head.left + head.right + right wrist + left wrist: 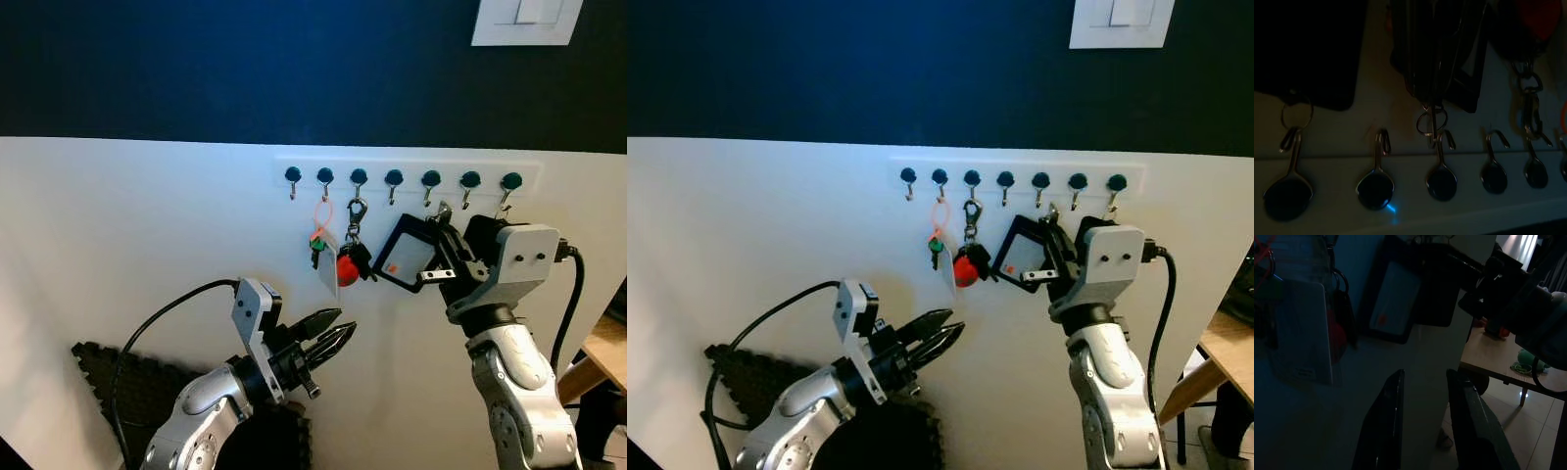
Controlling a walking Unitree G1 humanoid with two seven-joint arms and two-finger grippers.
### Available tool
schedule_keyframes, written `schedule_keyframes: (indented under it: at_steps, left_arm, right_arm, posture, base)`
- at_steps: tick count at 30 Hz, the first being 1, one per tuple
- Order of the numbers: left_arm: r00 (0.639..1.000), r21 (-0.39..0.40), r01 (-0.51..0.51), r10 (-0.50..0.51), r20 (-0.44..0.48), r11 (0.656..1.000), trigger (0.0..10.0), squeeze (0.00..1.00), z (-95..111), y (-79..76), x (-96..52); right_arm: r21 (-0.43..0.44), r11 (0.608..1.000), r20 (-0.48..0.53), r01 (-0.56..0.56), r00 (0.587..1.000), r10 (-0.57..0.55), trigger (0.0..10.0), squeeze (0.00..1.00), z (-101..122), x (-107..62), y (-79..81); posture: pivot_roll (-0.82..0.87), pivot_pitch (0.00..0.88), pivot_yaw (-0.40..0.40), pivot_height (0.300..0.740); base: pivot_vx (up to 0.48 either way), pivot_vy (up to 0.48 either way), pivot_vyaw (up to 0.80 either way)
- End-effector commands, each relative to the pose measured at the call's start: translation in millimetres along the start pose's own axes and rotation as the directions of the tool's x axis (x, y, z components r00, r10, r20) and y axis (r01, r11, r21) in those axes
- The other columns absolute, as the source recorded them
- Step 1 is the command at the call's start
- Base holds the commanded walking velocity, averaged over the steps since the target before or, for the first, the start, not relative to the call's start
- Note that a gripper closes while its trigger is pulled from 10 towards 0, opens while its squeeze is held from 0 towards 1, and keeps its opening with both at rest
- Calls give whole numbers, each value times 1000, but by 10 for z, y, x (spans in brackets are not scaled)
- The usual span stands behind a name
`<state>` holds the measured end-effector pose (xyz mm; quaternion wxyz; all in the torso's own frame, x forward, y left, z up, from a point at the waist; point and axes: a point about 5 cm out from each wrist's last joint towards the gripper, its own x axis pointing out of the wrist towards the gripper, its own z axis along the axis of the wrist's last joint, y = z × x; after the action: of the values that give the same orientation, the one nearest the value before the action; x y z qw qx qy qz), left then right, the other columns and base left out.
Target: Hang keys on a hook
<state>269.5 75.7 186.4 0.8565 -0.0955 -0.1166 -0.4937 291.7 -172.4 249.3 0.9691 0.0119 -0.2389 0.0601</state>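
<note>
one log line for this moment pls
right gripper: shut on black card holder, ring at hook | left gripper: open, idle low | red tag: hung

A row of hooks (pixel 394 179) runs along the wall (pixel 147 245), below a light switch (pixel 524 20). Keys (pixel 338 257) hang from the second and third hooks; the right hand (pixel 441 250) holds a card holder (pixel 407 257) beside them. The left hand (pixel 328 338) sits lower left.

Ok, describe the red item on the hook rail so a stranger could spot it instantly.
Find the white rail of seven dark-knobbed metal hooks on the white wall below the dark band. From the third hook from the left hangs a silver clip carrying the round red fob. Its neighbours are an orange-looped white tag and a black-framed card holder.
</note>
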Motion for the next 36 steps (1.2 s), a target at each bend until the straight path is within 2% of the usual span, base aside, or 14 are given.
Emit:
schedule_keyframes:
  at_steps: [1, 11, 15, 17, 20, 26, 32, 36]
  left_arm:
    - [1000, 11, 6, -6, -2, 1000, 10000, 0, 23, -1, -2]
    - [1000, 13, 12, -12, -9, 1000, 10000, 0, 14, -13, -10]
    - [1000, 15, 12, -12, -10, 1000, 10000, 0, 15, -12, -9]
    - [1000, 19, 11, -11, -9, 1000, 10000, 0, 19, -10, -5]
    - [1000, 20, 10, -10, -8, 1000, 10000, 0, 21, -10, -2]
    - [1000, 21, 11, -11, -6, 1000, 10000, 0, 27, -11, 4]
    - [1000, 19, 13, -12, -7, 1000, 10000, 0, 29, -6, 5]
    - [1000, 25, 15, -15, 8, 1000, 10000, 0, 68, -6, 40]
  right_arm:
    - [18, 1000, -21, -1, 1000, 1, 10000, 0, -29, 22, 3]
    - [40, 999, -70, -1, 998, 4, 10000, 0, -125, -21, 11]
    - [40, 999, -58, -9, 998, 12, 10000, 0, -121, -30, 23]
    - [36, 999, 16, -38, 999, 38, 10000, 0, -52, -44, 54]
    - [36, 998, 47, -49, 998, 47, 10000, 0, -24, -51, 65]
    - [9, 999, 193, -40, 981, 38, 10000, 0, 183, -62, 59]
    - [13, 999, 199, -35, 979, 31, 10000, 0, 223, -26, 41]
    - [29, 997, 140, -68, 988, 63, 10000, 0, 168, 48, 53]
  posture:
    - [63, 44, 50, 740]
    - [63, 44, 49, 740]
    - [62, 47, 50, 740]
    - [62, 49, 51, 740]
    - [62, 49, 51, 740]
    - [61, 54, 53, 740]
    - [59, 56, 54, 740]
    - [60, 57, 55, 740]
  base:
    - [0, 0, 0]
    - [0, 0, 0]
    - [0, 0, 0]
    - [0, 0, 0]
    - [0, 0, 0]
    - [0, 0, 0]
    - [0, 0, 0]
    - [0, 0, 0]
